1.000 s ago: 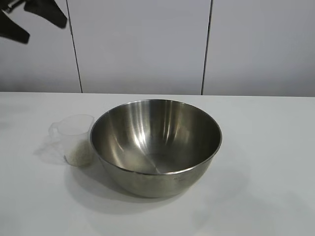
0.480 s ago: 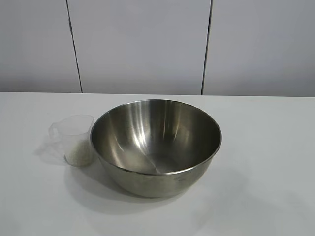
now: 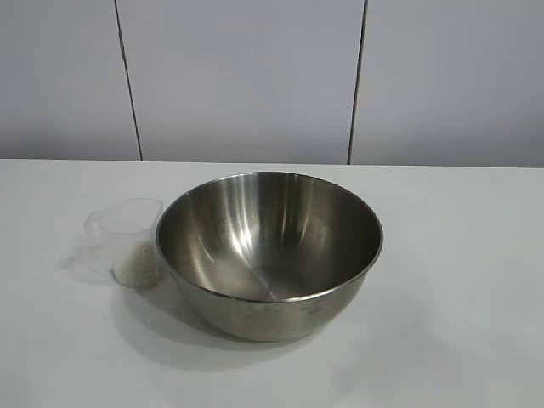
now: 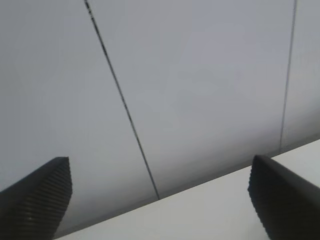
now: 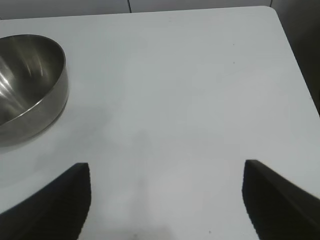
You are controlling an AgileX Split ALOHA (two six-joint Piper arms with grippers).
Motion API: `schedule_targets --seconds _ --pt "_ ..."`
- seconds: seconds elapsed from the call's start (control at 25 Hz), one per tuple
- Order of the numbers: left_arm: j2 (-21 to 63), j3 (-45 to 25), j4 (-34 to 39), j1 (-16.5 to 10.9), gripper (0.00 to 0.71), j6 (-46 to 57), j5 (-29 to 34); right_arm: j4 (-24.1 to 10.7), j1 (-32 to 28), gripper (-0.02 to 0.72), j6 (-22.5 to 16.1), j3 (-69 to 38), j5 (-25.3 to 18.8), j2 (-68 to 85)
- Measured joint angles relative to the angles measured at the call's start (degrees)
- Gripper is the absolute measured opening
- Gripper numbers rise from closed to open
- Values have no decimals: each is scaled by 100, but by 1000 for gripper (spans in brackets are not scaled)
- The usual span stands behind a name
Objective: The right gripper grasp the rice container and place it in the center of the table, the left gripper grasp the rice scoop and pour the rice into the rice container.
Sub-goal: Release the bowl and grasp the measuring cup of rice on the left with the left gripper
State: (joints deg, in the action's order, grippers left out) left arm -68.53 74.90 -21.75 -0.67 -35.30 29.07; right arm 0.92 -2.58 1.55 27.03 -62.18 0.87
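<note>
The rice container (image 3: 269, 251), a large shiny steel bowl, stands near the middle of the white table (image 3: 459, 280); its inside looks bare. Touching its left side stands the rice scoop (image 3: 129, 240), a small clear plastic cup with rice (image 3: 136, 267) heaped in its lower half. Neither arm shows in the exterior view. My left gripper (image 4: 160, 197) is open with nothing between its fingers, facing the wall and the table's far edge. My right gripper (image 5: 166, 197) is open and empty over bare table, with the rice container (image 5: 27, 85) off to one side of it.
A pale panelled wall (image 3: 246, 76) with dark vertical seams runs behind the table. The table's edge and corner (image 5: 280, 30) show in the right wrist view, with a dark floor beyond.
One second ago the left gripper's dark fingers showed at the exterior view's top left corner; they have since left that view. Bowl and scoop have not moved.
</note>
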Motion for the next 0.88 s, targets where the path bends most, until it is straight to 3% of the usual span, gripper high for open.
schedule_targets --seconds 0.2,0.52,0.68,0.88 --pt "412 -490 1946 0 687 2367 -421 0 0 568 0 0 0 0" --pt "1838 -3081 3362 0 687 4176 -2792 0 0 568 0 0 13 0" --pt "1999 -4324 3844 0 685 4322 -3669 0 0 568 0 0 13 0" --pt "1423 -5352 3445 0 605 4935 -4363 0 0 568 0 0 13 0"
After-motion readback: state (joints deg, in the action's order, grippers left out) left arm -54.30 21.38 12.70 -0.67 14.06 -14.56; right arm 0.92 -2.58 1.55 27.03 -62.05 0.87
